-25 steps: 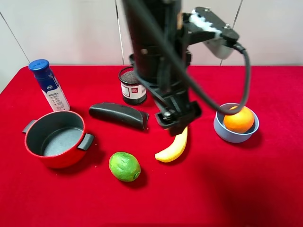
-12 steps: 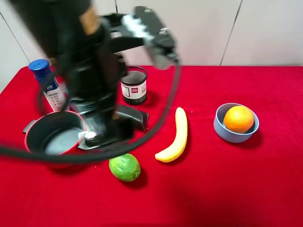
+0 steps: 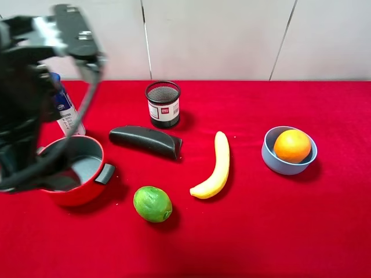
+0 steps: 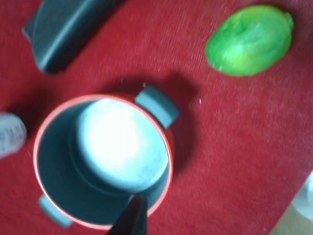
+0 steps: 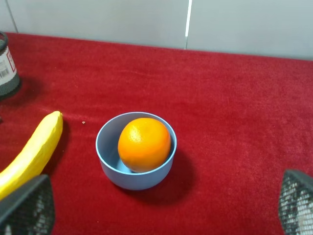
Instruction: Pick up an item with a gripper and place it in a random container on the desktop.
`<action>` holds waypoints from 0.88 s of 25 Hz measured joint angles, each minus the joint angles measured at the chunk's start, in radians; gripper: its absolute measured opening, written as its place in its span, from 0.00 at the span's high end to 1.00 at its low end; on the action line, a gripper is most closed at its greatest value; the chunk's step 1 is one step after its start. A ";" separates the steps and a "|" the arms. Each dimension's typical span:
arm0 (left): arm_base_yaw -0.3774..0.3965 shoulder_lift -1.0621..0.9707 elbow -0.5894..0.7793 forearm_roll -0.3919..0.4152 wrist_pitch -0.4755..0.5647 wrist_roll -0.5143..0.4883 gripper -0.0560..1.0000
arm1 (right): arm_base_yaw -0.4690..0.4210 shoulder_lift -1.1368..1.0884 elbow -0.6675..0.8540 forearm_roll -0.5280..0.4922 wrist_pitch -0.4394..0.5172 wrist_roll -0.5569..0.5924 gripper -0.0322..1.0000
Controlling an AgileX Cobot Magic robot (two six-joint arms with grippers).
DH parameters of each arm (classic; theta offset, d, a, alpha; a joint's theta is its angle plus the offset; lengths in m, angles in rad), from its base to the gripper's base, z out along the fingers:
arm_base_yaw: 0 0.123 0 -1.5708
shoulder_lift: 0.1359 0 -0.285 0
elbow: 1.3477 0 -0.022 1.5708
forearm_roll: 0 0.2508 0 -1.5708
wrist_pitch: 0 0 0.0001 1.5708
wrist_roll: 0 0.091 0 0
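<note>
The orange fruit [image 3: 293,145] lies inside the light blue bowl [image 3: 270,156] at the right of the red cloth desktop [image 3: 261,220]. The right wrist view shows the orange [image 5: 144,144] in the bowl [image 5: 108,152] from above and in front. My right gripper [image 5: 161,215] is open and empty, its mesh-padded fingertips [image 5: 27,205] wide apart short of the bowl; it is out of the exterior view. My left arm [image 3: 26,116] is blurred at the far left above the red pot. Only one dark finger [image 4: 131,221] shows in the left wrist view.
A red pot with grey handles [image 3: 87,194] stands at the front left and also shows in the left wrist view [image 4: 166,147]. A green lime [image 3: 152,204], a yellow banana [image 3: 215,168], a black case [image 3: 145,141], a black mesh cup [image 3: 163,104] and a blue-capped bottle [image 3: 66,113] lie across the cloth.
My left arm has swung from the middle of the table to the far left, over the red pot. The orange has stayed in the blue bowl.
</note>
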 joint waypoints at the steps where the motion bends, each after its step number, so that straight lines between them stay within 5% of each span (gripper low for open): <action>1: 0.022 -0.019 0.019 -0.018 0.000 0.000 0.02 | 0.000 0.000 0.000 0.000 0.000 0.000 0.30; 22: 0.495 -0.597 0.396 -0.163 -0.020 0.000 0.02 | 0.000 0.000 0.000 0.000 0.000 0.000 0.30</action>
